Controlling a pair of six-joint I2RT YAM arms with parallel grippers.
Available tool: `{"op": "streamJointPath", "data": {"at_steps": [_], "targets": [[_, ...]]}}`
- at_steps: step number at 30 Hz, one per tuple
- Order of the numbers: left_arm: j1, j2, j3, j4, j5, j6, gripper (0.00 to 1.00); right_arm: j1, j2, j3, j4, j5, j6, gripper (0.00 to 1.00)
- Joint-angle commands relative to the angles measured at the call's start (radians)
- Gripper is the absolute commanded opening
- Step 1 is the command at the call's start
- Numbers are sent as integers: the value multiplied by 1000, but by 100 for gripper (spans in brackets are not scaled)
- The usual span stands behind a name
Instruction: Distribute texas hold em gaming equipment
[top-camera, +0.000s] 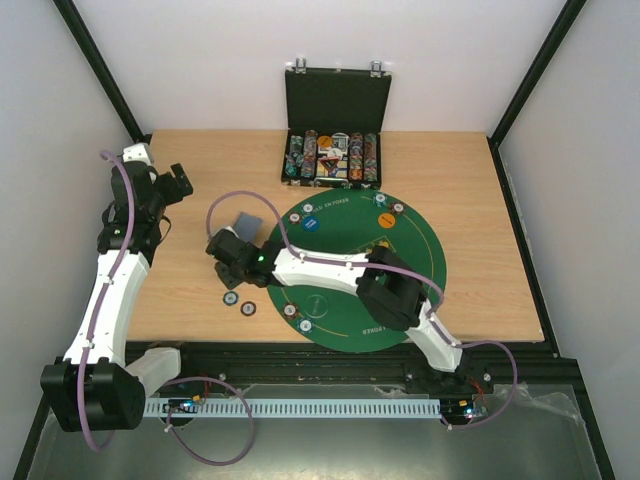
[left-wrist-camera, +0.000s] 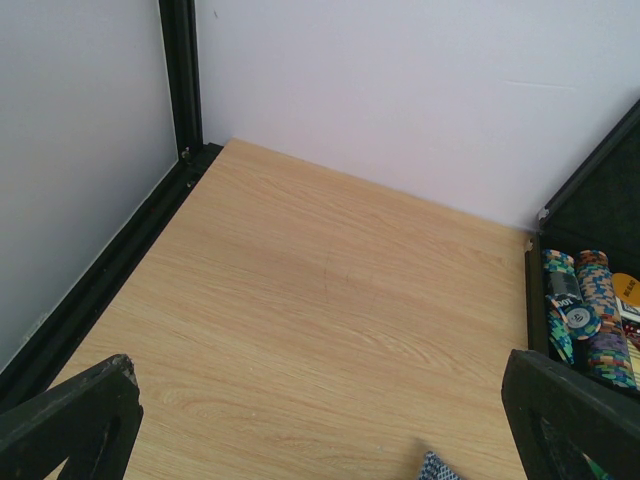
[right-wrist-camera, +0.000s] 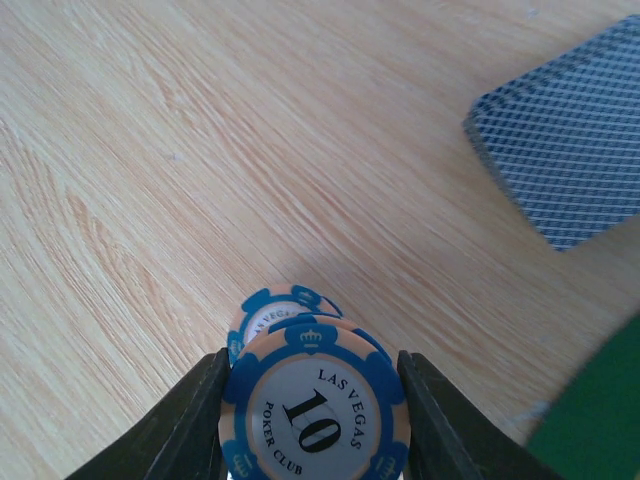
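Chips (right-wrist-camera: 315, 400) are pinched by their edges between the two fingers of the right gripper (right-wrist-camera: 315, 432). The top one is blue and peach with a 10 on it, and a second one peeks out behind it. They hang over the wooden table (right-wrist-camera: 150, 150). A deck of cards lies near them, face down. The left gripper (left-wrist-camera: 320, 430) is spread wide and holds nothing.

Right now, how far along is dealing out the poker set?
Done: chip pairs sit on the green mat, another pair beside it, with blue button, orange button and cards out. In hand: the right end effector clamps two blue chips. Remaining: setting those down, probably near the cards; left end effector hangs open.
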Motion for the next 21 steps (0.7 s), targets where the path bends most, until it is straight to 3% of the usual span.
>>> {"op": "streamJointPath", "data": {"at_steps": [1,10,21], "targets": [[3,-11,-6,21,-4,8,100,-27,-119,-83,44,18,30,33],[3,-11,-7,22,-2,7,99,-114,-425,-538,154,22,102,33],[3,-11,-8,23,-3,7,100,-122,-705,-918,188,-49,193,33]]}}
